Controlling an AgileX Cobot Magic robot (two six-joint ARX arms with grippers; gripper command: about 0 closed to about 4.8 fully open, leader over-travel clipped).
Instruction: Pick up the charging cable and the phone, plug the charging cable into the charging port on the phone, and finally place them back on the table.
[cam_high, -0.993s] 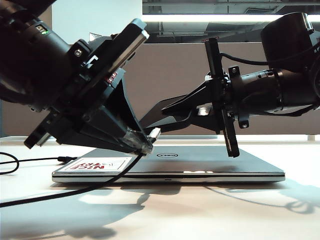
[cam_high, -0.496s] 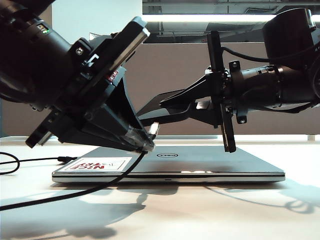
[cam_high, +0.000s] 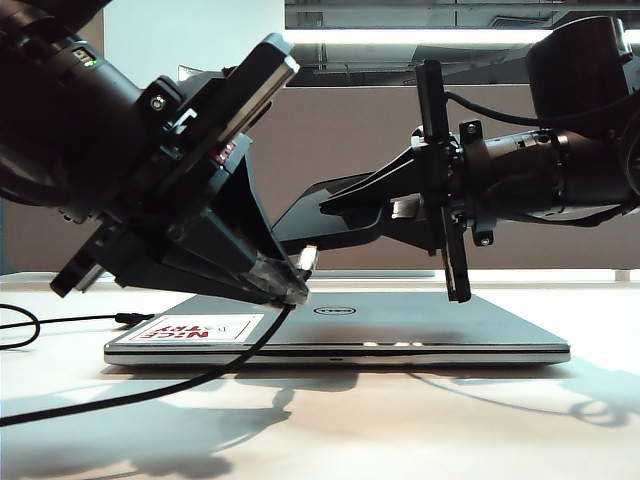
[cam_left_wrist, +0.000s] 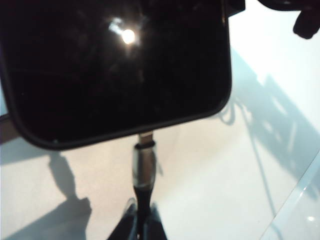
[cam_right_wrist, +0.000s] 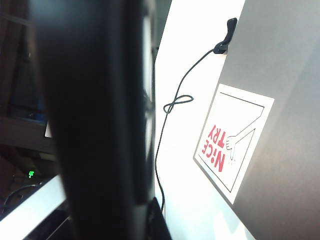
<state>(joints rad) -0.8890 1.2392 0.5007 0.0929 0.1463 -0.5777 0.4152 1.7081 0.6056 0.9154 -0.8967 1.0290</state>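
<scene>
The left tool (cam_high: 290, 285) clamps the charging cable (cam_left_wrist: 143, 167), plug tip at the phone (cam_left_wrist: 115, 65). The right tool (cam_high: 335, 215) grips that phone above the laptop (cam_high: 400, 325).

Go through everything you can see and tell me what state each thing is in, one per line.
Left gripper: shut on the charging cable, above the laptop.
Right gripper: shut on the phone, held above the laptop.
Charging cable: plug tip at the phone's port, not fully in.
Phone: lifted, screen dark.
Laptop: lid closed, flat on the table.
</scene>
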